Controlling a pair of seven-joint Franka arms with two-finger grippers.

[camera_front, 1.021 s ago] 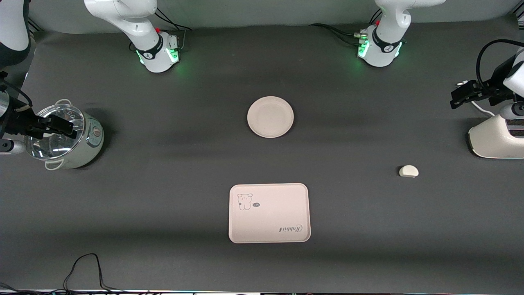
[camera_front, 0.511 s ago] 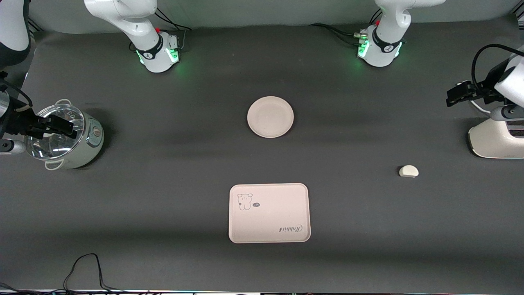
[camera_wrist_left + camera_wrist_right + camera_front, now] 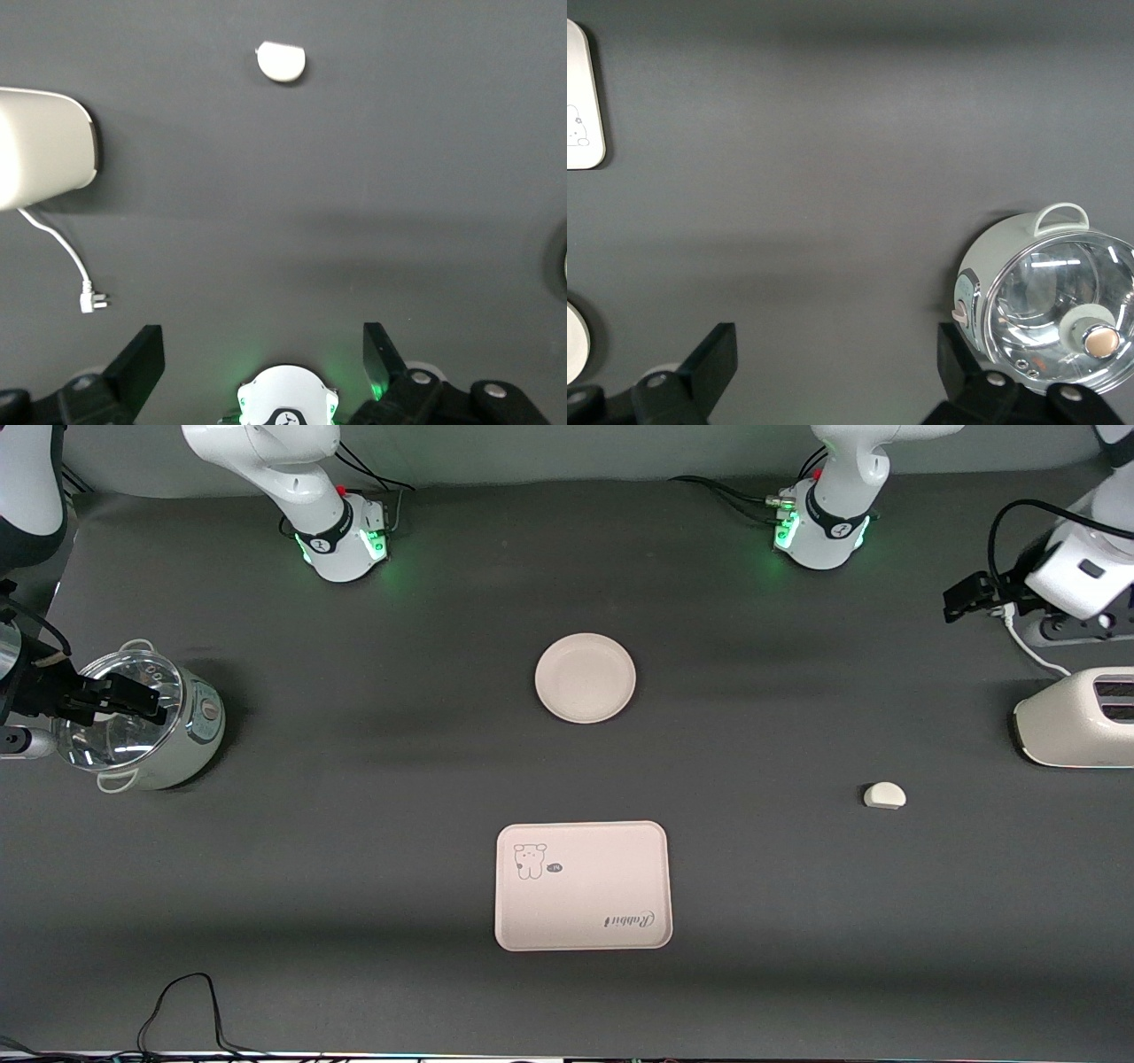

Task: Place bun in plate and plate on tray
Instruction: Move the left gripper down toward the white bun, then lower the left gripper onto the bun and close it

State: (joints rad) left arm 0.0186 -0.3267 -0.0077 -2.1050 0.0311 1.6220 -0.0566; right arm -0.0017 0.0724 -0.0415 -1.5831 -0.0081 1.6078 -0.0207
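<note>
The dark grey desk (image 3: 354, 797) carries everything, and each thing lies apart from the others. Taking the front view as a clock face with the plate near its centre, the cream-pink tray (image 3: 582, 886) with its rabbit drawing lies flat at 6 o'clock, nearer to the front camera than the plate and bare on top. At 9 o'clock, at the right arm's end of the desk, stands a small cooking pot (image 3: 146, 722) with a glass lid. At 3 o'clock, at the left arm's end, stands a white toaster (image 3: 1076, 722), with a white cord and plug (image 3: 89, 301) lying on the desk beside it.

The round cream plate (image 3: 585, 677) sits flat and bare in the middle of the desk, between the tray and the arms' bases.

The right tool (image 3: 111, 695) hangs over the pot, its two fingers spread wide with nothing between them. The left tool (image 3: 966, 593) hangs in the air over the desk at about 2 o'clock, above the toaster's end; its fingers (image 3: 137, 367) also stand wide apart and hold nothing.

The bun (image 3: 884, 795), a small white half-moon, lies on the bare desk at about 4 o'clock, near the toaster and well apart from both plate and tray.
</note>
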